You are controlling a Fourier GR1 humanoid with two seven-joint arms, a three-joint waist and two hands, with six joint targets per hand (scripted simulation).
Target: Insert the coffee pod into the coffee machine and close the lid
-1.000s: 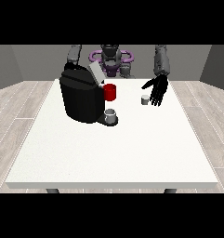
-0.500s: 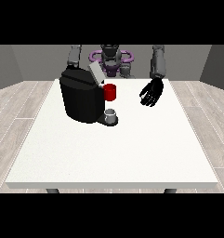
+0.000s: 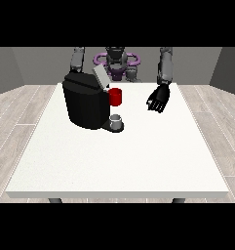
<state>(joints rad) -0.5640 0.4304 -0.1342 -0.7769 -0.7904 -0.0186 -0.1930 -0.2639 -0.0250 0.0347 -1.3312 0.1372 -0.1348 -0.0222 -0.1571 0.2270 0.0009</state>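
One coffee machine (image 3: 86,103), two robot hands (image 3: 158,99).

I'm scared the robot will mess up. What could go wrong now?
1. The hand at the view's right is still far from the black coffee machine; its small pod doesn't show, so it might slip unnoticed.
2. Reaching across, it could bump the red cup or the small grey cup.
3. The open grey lid might be missed.

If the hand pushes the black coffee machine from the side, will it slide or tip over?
The coffee machine looks bulky with a broad base, so it probably slides rather than tips. Its raised lid would likely swing if pushed.
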